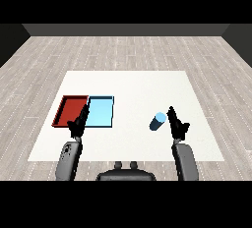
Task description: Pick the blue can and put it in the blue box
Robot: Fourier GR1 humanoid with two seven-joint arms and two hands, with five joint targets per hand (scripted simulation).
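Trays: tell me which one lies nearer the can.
The blue tray. It sits on the right of the pair, on the side facing the can; the red tray lies beyond it, farther left.

We see a white table (133, 84) on a pale grey plank-patterned floor (123, 50), a red tray (63, 110) beside a light blue tray (101, 112), a blue can (158, 121), and black hands on grey forearms (184, 160).
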